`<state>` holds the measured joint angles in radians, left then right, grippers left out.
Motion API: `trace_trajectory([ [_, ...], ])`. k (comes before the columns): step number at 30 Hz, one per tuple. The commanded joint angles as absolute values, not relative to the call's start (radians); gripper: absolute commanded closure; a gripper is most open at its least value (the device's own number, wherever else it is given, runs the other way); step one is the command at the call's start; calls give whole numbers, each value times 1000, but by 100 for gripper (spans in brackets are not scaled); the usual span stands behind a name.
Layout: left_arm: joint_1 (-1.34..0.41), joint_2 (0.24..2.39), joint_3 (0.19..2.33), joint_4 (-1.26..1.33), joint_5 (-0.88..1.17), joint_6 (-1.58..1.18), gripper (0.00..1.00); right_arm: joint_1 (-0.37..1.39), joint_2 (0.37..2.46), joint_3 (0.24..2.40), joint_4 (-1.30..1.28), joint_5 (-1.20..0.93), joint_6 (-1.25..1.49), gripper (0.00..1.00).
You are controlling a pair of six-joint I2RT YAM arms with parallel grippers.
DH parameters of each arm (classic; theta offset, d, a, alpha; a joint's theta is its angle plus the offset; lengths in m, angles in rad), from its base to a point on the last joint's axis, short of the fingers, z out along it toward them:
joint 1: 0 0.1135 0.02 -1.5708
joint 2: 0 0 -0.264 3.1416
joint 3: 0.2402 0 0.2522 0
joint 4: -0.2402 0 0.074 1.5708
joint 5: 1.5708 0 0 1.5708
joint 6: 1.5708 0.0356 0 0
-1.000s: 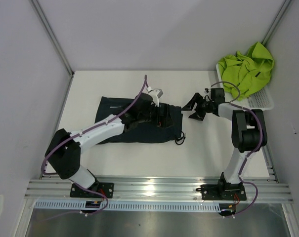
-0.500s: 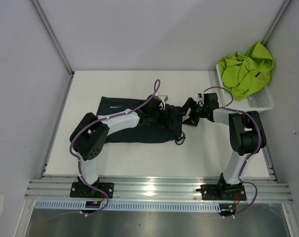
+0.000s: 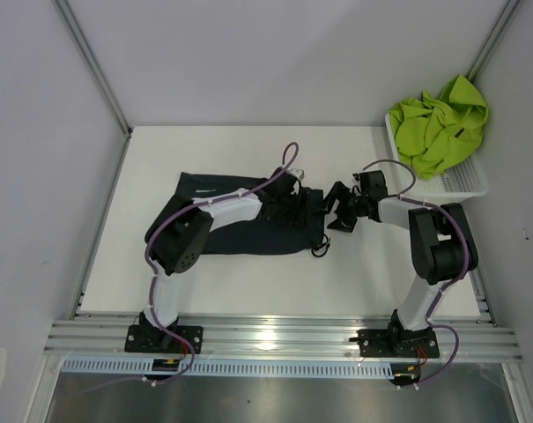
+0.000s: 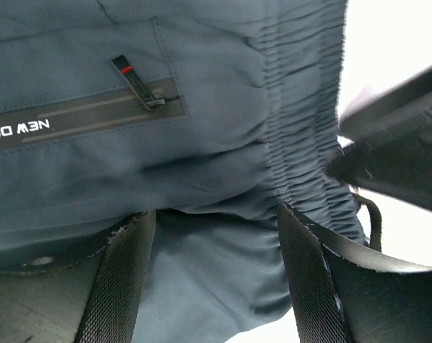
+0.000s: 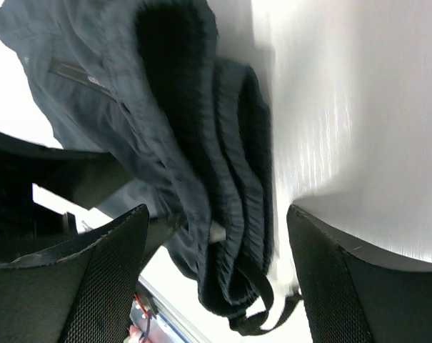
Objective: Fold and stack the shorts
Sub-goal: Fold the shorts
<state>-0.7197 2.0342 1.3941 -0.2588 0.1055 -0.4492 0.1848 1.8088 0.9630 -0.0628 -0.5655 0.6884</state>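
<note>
The dark navy shorts (image 3: 235, 225) lie flat mid-table, waistband to the right. My left gripper (image 3: 292, 203) is low over the waistband end. In the left wrist view it (image 4: 216, 275) is open, with navy fabric (image 4: 166, 143) and the gathered waistband (image 4: 305, 136) between the jaws. My right gripper (image 3: 338, 211) is open at the waistband's right edge. In the right wrist view it (image 5: 216, 279) straddles the bunched waistband (image 5: 230, 171) and a drawstring loop (image 5: 273, 314). The lime green shorts (image 3: 438, 123) lie crumpled in the basket.
The white mesh basket (image 3: 464, 183) stands at the back right against the wall. The right gripper's fingers (image 4: 394, 157) show close by in the left wrist view. Grey walls close in the table on three sides.
The left gripper has moved down over the navy shorts' waistband. The right gripper has moved toward the front of the table, beside the waistband edge. Both stay open.
</note>
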Motion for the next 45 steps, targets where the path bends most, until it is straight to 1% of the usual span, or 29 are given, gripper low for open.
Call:
trace_trajectory([
  [1,-716,2083,1480,-342,42,-393,28,209,1769,946,-107,-503,693,20],
  [9,-718,2148,1502,-425,20,-350,28,245,1766,871,-17,-494,761,20],
  [14,-726,2146,1470,-411,8,-342,30,253,1766,839,-11,-485,759,19],
  [18,-738,2131,1437,-384,5,-348,30,253,1795,813,58,-514,770,19],
  [26,-758,2109,1397,-360,-31,-359,30,239,1691,724,6,-525,788,19],
  [31,-761,2105,1391,-354,-26,-357,30,258,1648,672,29,-512,824,15],
  [35,-765,2094,1387,-351,-20,-356,30,261,1699,692,78,-549,857,14],
  [45,-775,2074,1332,-324,-8,-347,32,242,1842,752,196,-577,927,16],
])
